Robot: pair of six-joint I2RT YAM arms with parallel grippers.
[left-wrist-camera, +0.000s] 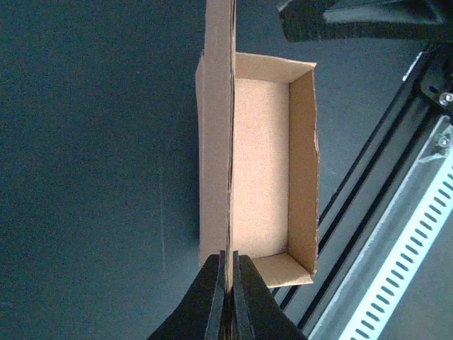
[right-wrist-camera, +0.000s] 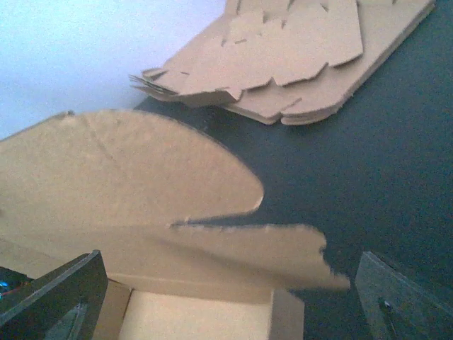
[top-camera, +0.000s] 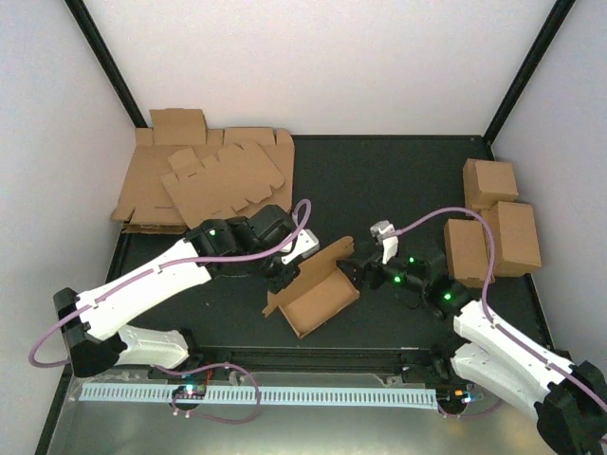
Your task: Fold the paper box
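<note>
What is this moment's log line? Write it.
left gripper shut on paper box | right gripper open at box end | tray formed, flap upright

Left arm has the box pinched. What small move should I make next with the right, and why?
Probably ease the right gripper forward and close on the rounded flap, ready to fold it. The left gripper is shut on the upright panel of the paper box, which is open-topped, and the right jaws stand open with that flap just ahead.
</note>
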